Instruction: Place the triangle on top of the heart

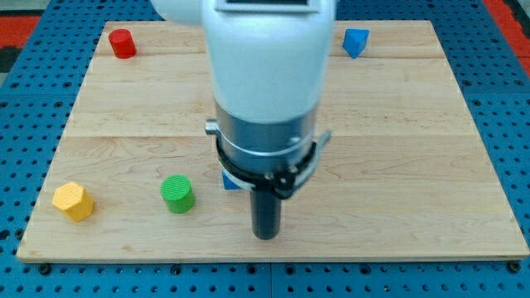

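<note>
A blue triangle block (356, 40) lies near the view's top right corner of the wooden board (431, 149). The yellow heart does not show; my arm's white body covers the board's upper middle. My tip (265, 237) rests on the board near the view's bottom middle, far below and left of the triangle. A blue cube (229, 181) shows only as a sliver just up and left of the rod, mostly hidden by the arm's collar.
A green cylinder (177, 194) stands left of my tip. A yellow hexagonal block (73, 201) lies near the bottom left corner. A red cylinder (122, 42) stands at the top left corner.
</note>
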